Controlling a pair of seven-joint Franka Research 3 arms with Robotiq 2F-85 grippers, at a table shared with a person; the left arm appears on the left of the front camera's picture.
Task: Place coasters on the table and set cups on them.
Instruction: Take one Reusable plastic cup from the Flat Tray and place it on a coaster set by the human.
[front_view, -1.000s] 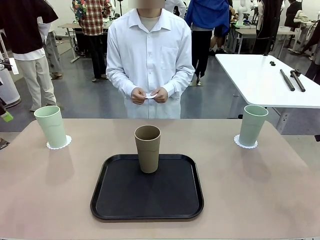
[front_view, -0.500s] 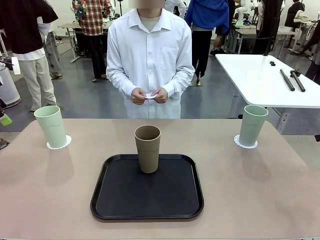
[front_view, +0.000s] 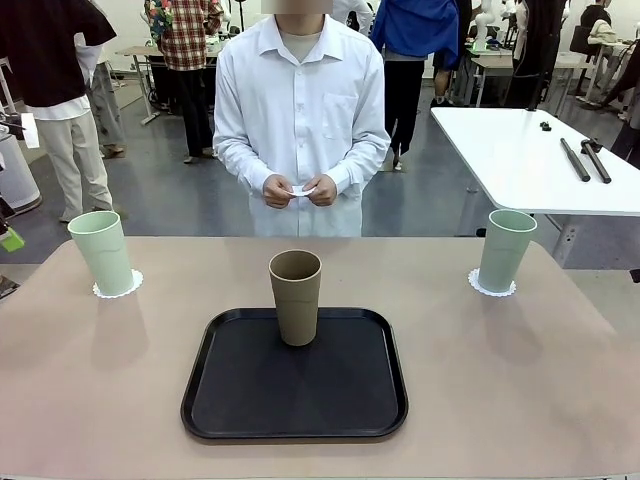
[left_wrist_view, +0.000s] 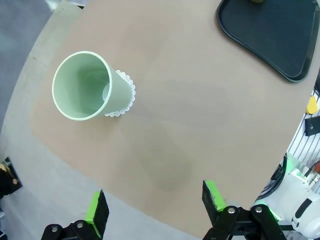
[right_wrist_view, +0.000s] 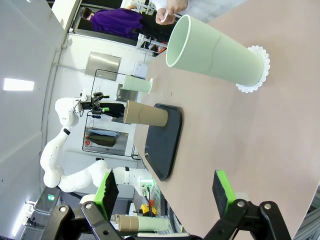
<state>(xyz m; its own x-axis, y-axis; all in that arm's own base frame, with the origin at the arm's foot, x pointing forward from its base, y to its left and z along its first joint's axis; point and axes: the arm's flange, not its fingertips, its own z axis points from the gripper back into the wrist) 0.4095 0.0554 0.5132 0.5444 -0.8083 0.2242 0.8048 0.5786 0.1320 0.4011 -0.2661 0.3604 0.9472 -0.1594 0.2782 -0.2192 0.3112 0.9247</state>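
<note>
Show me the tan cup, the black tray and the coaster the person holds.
tan cup (front_view: 296, 300): front view, side wall.
black tray (front_view: 300, 390): front view, bare floor.
held coaster (front_view: 301, 190): front view, white middle.

Across from me the room opens onto a smooth grey floor (front_view: 180, 200) under even, bright light. Far right stands a white rectangular table (front_view: 520, 160) with two long black bars (front_view: 585, 160) lying near its right end. Farther back on the right are more pale desks (front_view: 500, 62), and another desk (front_view: 135, 52) sits far left. Bystanders stand about: one in beige trousers (front_view: 60, 140) at the far left, one in a plaid shirt (front_view: 185, 30), one in a blue top (front_view: 415, 25). To my side I see a plain white wall (right_wrist_view: 25, 50) and a glowing light panel (right_wrist_view: 18, 84).
</note>
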